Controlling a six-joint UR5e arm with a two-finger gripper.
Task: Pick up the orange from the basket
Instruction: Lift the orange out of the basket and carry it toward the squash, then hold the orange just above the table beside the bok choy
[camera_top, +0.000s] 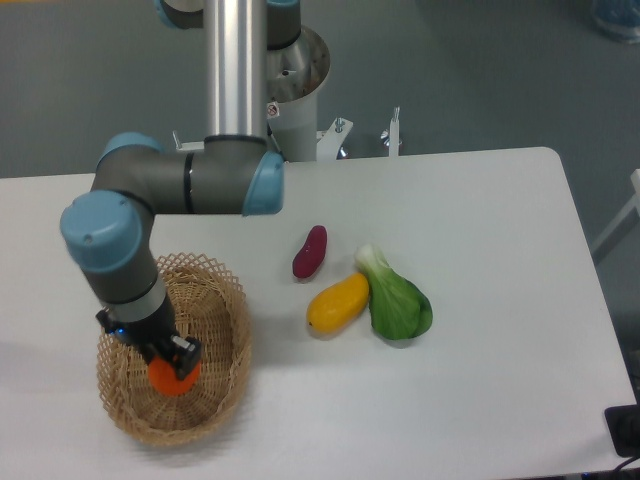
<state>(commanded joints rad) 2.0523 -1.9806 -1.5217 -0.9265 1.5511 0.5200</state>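
Orange (172, 379) partly hidden under the gripper (168, 362), jaws' spacing indiscernible, arm column cut off at top
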